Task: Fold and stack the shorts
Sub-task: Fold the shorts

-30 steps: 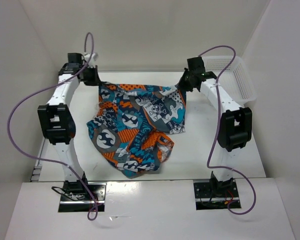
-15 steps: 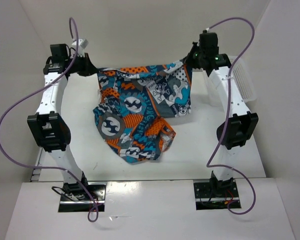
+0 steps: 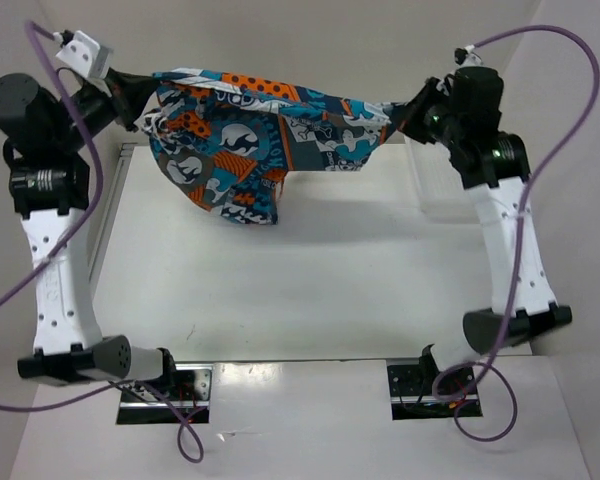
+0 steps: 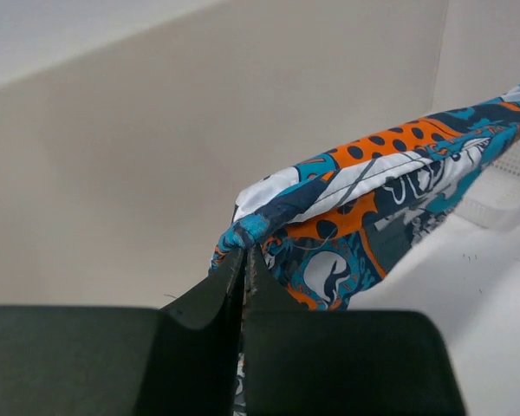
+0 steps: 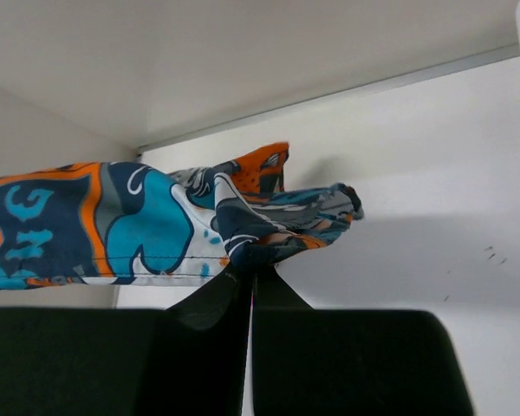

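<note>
The shorts (image 3: 242, 140), in a teal, orange, white and dark-grey print, hang in the air high above the white table (image 3: 310, 290), stretched between both arms. My left gripper (image 3: 142, 103) is shut on their left corner, and the fabric bunches right at its tips (image 4: 244, 251). My right gripper (image 3: 400, 122) is shut on the right corner, a crumpled fold pinched at its tips (image 5: 253, 264). The left part of the shorts (image 4: 364, 225) droops lower than the right, where the hem (image 5: 104, 234) runs taut.
A white mesh basket (image 3: 442, 185) stands at the table's right side, partly behind my right arm. Beige walls close in the back and both sides. Purple cables loop off both arms.
Both arms have risen and spread apart, lifting the shorts off the table. The cloth, which lay draped on the surface, now hangs stretched between the grippers.
</note>
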